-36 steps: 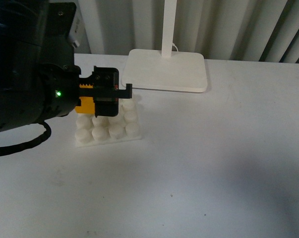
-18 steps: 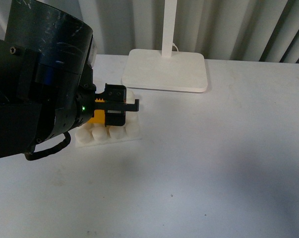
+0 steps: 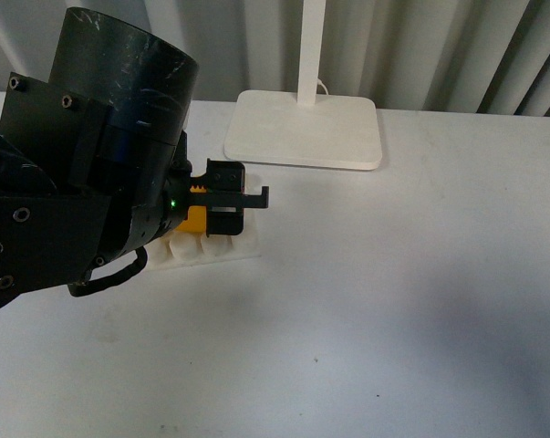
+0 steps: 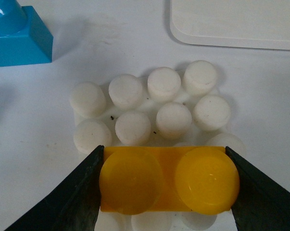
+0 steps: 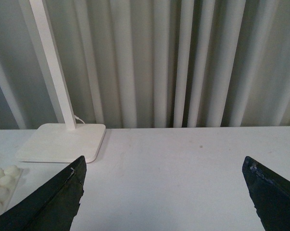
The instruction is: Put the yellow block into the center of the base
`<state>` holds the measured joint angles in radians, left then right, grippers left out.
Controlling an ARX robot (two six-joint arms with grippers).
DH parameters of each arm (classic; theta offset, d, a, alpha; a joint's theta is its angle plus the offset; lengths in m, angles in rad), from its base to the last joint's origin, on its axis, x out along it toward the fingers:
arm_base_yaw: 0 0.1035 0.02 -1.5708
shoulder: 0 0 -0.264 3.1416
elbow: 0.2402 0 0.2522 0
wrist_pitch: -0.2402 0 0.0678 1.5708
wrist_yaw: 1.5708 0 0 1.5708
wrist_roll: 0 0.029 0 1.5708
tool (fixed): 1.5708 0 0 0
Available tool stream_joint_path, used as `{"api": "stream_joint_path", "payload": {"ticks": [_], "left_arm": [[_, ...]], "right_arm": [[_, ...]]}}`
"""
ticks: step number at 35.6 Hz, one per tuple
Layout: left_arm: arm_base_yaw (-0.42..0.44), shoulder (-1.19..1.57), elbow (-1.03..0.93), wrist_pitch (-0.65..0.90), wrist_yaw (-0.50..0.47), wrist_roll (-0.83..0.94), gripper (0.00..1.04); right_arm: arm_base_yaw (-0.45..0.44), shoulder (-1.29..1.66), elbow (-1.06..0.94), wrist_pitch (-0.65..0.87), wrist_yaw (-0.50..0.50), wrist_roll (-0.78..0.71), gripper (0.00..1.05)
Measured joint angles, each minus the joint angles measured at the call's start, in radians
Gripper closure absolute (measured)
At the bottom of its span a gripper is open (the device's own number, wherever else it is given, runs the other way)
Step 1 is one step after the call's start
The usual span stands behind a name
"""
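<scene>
Yellow block (image 4: 169, 180): two-stud brick, lying lengthwise between the fingers of the left gripper (image 4: 169, 188), studs facing the wrist camera. It is hanging over the base (image 4: 130, 129). It is covering part of the stud grid, while two full rows of four studs on the lamp side are showing uncovered. Further stud tops are peeking out past its opposite edge. Whether it is pressing onto the studs or sitting just above them cannot be told. In the front view only a sliver of yellow (image 3: 195, 220) is showing behind the gripper.

Left gripper (image 3: 222, 205): clenching the block by its two short ends, one dark finger (image 4: 84, 192) touching each end. Its bulky black arm is filling the left of the front view and hiding much of the base (image 3: 215, 246).

Blue brick (image 4: 19, 33): resting on the table beside the base, apart from it.

Lamp foot (image 3: 304, 128): smooth white slab, lying just beyond the base, its post (image 3: 309, 46) rising upright.

Right gripper (image 5: 161, 202): fingers spread wide, grasping nothing, hovering above the white table (image 3: 393, 301). It is facing the pleated curtain (image 5: 183, 62), with the lamp foot (image 5: 63, 142) and an edge of the base (image 5: 3, 185) off to one side.
</scene>
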<state>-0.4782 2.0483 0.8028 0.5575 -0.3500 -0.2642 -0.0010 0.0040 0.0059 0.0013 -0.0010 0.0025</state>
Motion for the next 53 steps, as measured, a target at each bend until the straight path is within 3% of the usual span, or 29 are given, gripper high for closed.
{"api": "stream_joint_path", "payload": {"ticks": [53], "left_arm": [[-0.009, 0.063, 0.035, 0.009, -0.014, -0.107, 0.4]], "right_arm": [[0.0, 0.0, 0.0, 0.0, 0.0, 0.0, 0.09]]}}
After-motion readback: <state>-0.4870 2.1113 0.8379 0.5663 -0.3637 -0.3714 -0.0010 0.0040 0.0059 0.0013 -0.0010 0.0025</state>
